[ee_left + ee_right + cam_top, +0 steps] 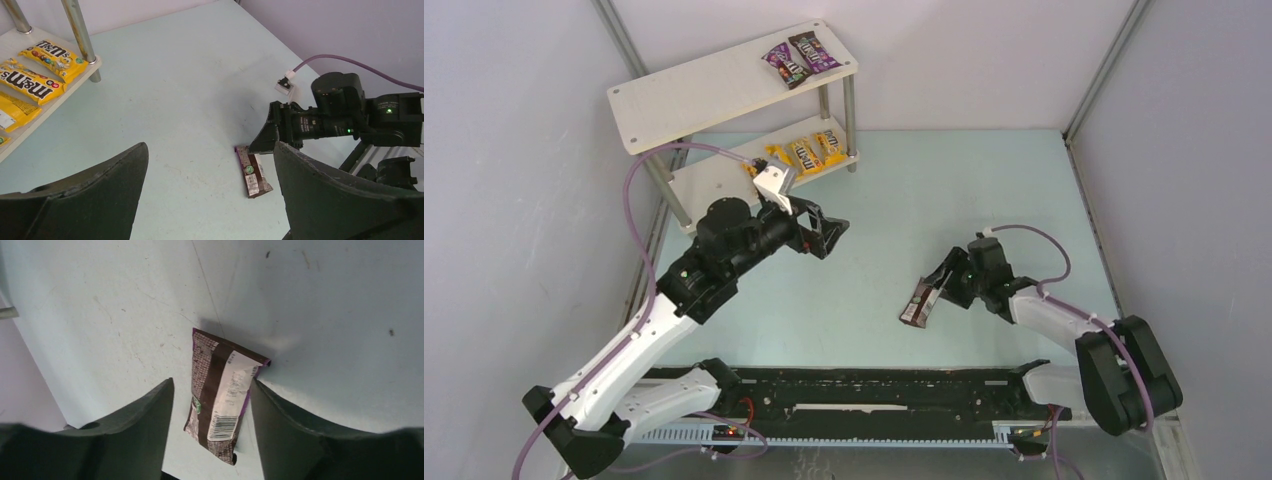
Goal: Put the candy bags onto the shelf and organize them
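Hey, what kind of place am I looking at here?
Probably a robot test cell, not a shop: two arms mounted on a table, plain walls closing it in, and a small shelf holding candy bags.

Both jaws gape — left arm [721, 252] raised, right arm [1046, 312] low.

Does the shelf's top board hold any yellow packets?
No, the top board holds only two purple packets; the yellow packets lie on the lower board.

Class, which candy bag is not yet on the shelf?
The dark brown bag, on the table between the right gripper's fingers; the others sit on the shelf.
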